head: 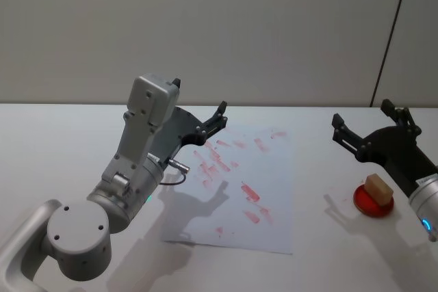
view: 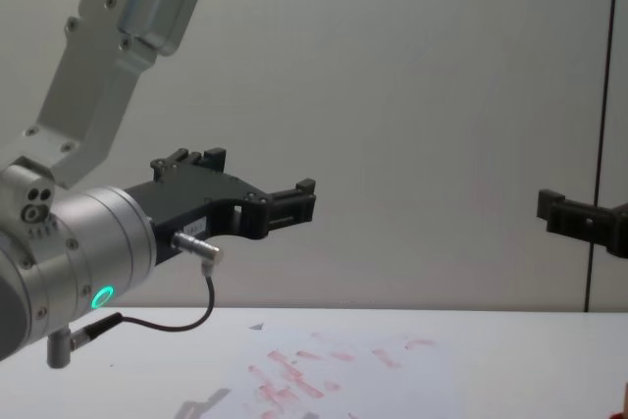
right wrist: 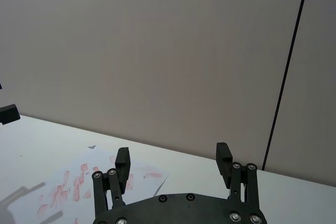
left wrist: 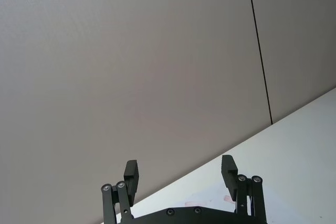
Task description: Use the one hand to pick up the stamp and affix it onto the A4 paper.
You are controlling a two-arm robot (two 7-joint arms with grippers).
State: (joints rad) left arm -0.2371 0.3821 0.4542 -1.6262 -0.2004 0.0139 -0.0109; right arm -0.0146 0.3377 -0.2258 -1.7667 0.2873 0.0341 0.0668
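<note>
In the head view the stamp (head: pixel 377 187) stands on a round red pad (head: pixel 361 204) at the right of the white counter (head: pixel 68 141), well apart from the A4 paper (head: pixel 277 193), which lies to its left with red imprints scattered over it. The right hand (head: pixel 368 121) hangs above the stamp with its fingers spread wide and pointing forward and up. The block sits under its palm and wrist, nearer the robot than the fingertips, so I judge it must pull back and tip down to reach it. The left hand (head: pixel 198 99) is raised over the paper's left edge, far from the stamp. In the left wrist view the left hand (left wrist: pixel 179 174) is spread, facing the wall. In the right wrist view the right hand (right wrist: pixel 173 157) is apart and empty, the paper (right wrist: pixel 68 187) beyond it. In the chest view both hands (view: pixel 250 183) (view: pixel 569 215) hover high above the counter.
</note>
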